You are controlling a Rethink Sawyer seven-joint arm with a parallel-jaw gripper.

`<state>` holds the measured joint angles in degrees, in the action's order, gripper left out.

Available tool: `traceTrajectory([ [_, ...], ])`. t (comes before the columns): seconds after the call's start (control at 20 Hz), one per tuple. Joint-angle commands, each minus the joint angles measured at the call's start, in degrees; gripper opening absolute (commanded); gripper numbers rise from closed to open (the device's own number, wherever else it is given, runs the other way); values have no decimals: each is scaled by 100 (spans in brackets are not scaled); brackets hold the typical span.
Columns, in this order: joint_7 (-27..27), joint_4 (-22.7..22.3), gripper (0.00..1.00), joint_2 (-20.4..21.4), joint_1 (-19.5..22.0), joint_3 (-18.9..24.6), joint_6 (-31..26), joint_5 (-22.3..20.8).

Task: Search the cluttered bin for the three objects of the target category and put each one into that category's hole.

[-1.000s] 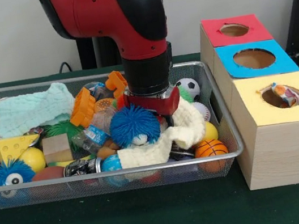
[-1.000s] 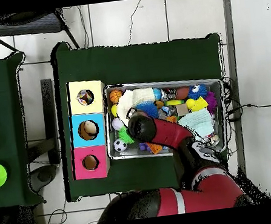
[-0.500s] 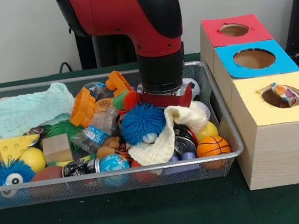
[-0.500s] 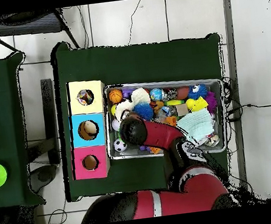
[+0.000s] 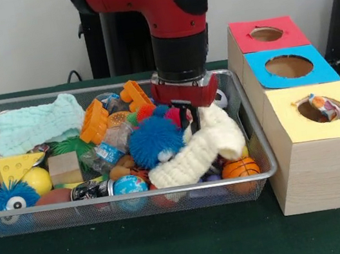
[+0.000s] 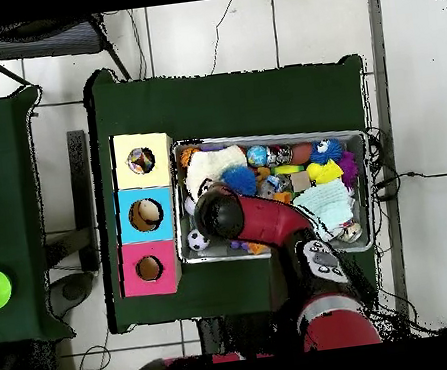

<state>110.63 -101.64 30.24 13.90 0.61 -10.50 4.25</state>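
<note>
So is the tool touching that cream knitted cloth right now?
Touching. In the front view the tool reaches down into the top of the cream knitted cloth, which drapes from it.

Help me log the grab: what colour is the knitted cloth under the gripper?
Cream-white cloth, beneath the gripper; clearest in the front view.

A: Can you see the fingers [image 5: 189, 118]?
B: Barely; the cream cloth [image 5: 201, 148] covers their tips.
A: And overhead?
B: The arm [image 6: 257, 219] hides them; its upper part is cut off.
</note>
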Motion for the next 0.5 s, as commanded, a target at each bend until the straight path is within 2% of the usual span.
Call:
traceTrajectory([
  [0.05, 5, -139, 0, 1050, 124, 5, -1448, -248],
  [0.5, -6, -153, 0, 1444, 224, 38, -1686, -400],
])
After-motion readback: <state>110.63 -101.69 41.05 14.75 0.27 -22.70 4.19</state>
